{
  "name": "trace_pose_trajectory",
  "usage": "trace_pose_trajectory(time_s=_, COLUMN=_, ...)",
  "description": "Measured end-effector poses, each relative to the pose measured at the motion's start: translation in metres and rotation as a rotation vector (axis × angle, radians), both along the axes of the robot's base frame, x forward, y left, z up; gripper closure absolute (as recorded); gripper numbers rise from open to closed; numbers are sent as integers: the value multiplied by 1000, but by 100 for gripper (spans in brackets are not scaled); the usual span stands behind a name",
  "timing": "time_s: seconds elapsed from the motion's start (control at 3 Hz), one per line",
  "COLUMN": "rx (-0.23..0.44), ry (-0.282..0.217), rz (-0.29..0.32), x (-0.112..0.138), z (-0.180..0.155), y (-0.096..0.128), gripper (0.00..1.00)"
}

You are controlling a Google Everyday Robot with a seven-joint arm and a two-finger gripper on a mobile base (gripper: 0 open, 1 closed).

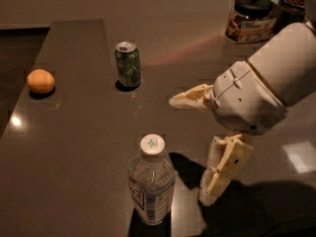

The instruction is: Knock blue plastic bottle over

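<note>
The blue plastic bottle stands upright near the front middle of the dark table; it is clear and ribbed, with a white cap bearing a green mark and a pale label. My gripper is open, just right of the bottle. One cream finger points left above and behind the bottle's cap. The other finger hangs down close to the bottle's right side, with a small gap between them. The white arm body fills the right of the view.
A green soda can stands at the back middle. An orange lies at the left near the table's edge. A dark-lidded jar stands at the back right.
</note>
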State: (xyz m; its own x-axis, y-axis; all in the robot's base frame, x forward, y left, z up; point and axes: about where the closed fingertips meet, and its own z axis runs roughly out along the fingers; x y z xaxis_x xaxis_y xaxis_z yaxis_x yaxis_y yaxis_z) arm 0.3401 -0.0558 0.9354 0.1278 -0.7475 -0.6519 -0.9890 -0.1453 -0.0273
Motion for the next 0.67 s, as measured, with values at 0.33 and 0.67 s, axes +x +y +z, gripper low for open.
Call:
trace_pose_trajectory(time_s=0.33, rx=40, ry=14, rz=58, x=-11, z=1, y=15, gripper=0)
trace_pose_trajectory(time_s=0.67, rx=92, ry=29, rz=76, x=-20, z=8, y=26, gripper=0)
